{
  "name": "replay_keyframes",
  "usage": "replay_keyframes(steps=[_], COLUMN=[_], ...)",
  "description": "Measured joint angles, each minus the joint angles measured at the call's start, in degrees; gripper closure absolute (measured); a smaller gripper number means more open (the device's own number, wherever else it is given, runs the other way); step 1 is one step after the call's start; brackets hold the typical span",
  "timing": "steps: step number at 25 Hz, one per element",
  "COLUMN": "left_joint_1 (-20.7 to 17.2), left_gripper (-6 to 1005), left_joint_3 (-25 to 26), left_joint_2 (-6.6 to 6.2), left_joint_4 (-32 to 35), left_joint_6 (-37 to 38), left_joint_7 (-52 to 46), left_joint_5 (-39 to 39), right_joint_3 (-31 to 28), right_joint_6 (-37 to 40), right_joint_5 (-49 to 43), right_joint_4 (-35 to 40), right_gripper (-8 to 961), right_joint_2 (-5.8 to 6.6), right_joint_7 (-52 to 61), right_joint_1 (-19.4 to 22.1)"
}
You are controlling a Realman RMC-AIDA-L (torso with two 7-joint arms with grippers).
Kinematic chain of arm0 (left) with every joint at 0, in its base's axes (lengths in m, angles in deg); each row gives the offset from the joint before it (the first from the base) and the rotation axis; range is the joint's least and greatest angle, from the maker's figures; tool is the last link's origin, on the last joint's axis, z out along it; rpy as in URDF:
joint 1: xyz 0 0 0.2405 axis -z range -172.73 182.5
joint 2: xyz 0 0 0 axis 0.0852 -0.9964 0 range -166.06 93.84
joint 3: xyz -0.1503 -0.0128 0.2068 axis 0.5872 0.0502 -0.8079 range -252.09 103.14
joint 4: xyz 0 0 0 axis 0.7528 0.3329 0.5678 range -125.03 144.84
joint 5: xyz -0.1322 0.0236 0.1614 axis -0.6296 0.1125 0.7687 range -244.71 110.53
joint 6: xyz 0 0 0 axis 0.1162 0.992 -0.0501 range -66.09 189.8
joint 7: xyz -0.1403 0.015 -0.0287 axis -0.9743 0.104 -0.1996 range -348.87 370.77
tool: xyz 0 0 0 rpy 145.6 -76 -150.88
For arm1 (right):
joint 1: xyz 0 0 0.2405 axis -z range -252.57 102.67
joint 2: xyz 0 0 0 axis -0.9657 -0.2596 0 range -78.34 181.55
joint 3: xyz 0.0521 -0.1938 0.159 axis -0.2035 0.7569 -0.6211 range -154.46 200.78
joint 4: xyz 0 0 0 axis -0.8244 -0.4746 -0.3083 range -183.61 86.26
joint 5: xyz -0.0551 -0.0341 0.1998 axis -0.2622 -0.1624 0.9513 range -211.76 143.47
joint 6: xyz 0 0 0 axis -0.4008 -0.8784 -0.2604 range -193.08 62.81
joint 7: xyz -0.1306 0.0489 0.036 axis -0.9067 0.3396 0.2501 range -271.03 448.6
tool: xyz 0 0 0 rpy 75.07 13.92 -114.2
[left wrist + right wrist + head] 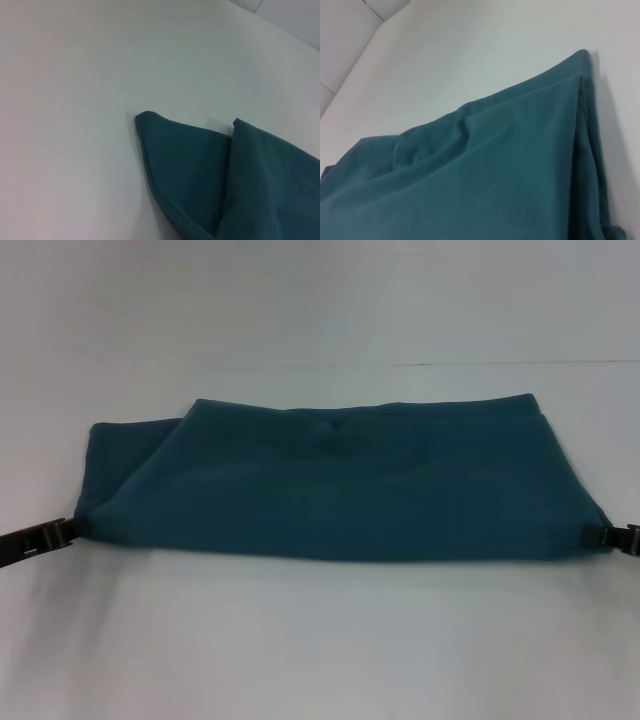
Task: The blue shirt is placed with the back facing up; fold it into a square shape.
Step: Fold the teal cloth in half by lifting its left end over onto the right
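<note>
So both pincers are down at the near corners: the left pincer [68, 530] is pinched together on the near left corner of the blue shirt [340, 485], and the right pincer [603, 535] is clamped on the near right corner. Between them the shirt lies as a wide band across the middle of the white table [320, 640], plain side showing. An under layer sticks out at the far left, and there's a small wrinkle near the far edge.
</note>
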Motion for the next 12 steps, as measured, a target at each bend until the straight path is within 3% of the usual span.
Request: replay_keyframes(steps=[6, 12], left_joint_1=[0.18, 0.18], left_gripper=[882, 769], left_joint_3=[3.40, 9.09], left_joint_2=[-0.43, -0.93], left_joint_4=[0.32, 0.14], left_joint_6=[2.79, 6.91], left_joint_7=[0.28, -0.22], left_joint_5=[-0.22, -0.58], right_joint_3=[-1.53, -5.20], right_joint_6=[1.32, 4.16], right_joint_5=[0.32, 2.68], right_joint_4=[1.71, 5.03], right_gripper=[845, 596], right_joint_2=[0.35, 0.37], right_joint_7=[-0.70, -0.81], right_joint_1=[0.03, 0.66])
